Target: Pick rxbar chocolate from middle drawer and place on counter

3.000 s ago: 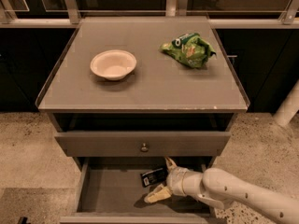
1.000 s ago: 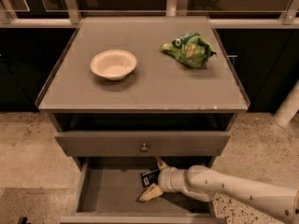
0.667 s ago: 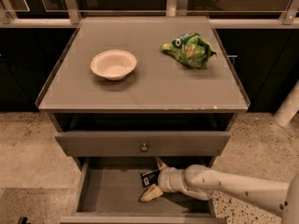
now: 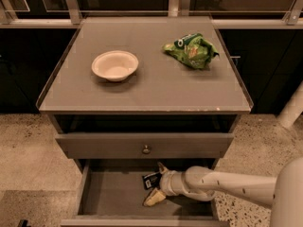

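The rxbar chocolate (image 4: 151,179), a small black wrapper with a white patch, lies on the floor of the open middle drawer (image 4: 109,193) near its back. My gripper (image 4: 157,183) reaches into the drawer from the right. It is open, with one tan finger (image 4: 162,167) behind the bar and the other (image 4: 154,198) in front, so the bar lies between them. The arm partly hides the bar's right end. The counter (image 4: 142,86) is the grey cabinet top above.
A white bowl (image 4: 115,65) sits on the counter's left half and a green snack bag (image 4: 191,50) at its right rear. A shut drawer front with a round knob (image 4: 146,149) overhangs the open drawer. Speckled floor surrounds the cabinet.
Since three seconds ago my gripper has moved mainly down in the drawer, and its fingers straddle the bar. In the last second it has barely moved.
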Robot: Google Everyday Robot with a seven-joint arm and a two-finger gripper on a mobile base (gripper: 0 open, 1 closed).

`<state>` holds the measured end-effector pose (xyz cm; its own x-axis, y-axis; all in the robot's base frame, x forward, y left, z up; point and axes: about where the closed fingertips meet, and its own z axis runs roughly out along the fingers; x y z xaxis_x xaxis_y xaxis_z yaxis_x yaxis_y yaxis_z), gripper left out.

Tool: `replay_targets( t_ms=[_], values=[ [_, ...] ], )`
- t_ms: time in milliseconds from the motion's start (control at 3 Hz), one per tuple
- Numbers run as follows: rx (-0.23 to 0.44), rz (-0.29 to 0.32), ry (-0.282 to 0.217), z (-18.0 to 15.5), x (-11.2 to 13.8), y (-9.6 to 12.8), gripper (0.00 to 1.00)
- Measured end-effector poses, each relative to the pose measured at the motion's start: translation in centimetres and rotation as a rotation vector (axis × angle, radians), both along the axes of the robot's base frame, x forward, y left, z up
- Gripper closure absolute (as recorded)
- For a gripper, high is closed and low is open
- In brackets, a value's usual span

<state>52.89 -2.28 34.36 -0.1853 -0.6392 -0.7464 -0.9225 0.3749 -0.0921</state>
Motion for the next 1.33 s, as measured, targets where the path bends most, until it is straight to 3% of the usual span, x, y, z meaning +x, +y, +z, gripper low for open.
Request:
replay_targets(
  t_ms=[333,667,1333],
  values=[
    [-0.009,0.002,0.022,-0.77,-0.23,-0.10,0.00],
    [-0.009,0.002,0.022,-0.77,-0.24,-0.10,0.19],
    [-0.009,0.002,0.021,-0.01,-0.22,-0.12,0.65]
  ],
)
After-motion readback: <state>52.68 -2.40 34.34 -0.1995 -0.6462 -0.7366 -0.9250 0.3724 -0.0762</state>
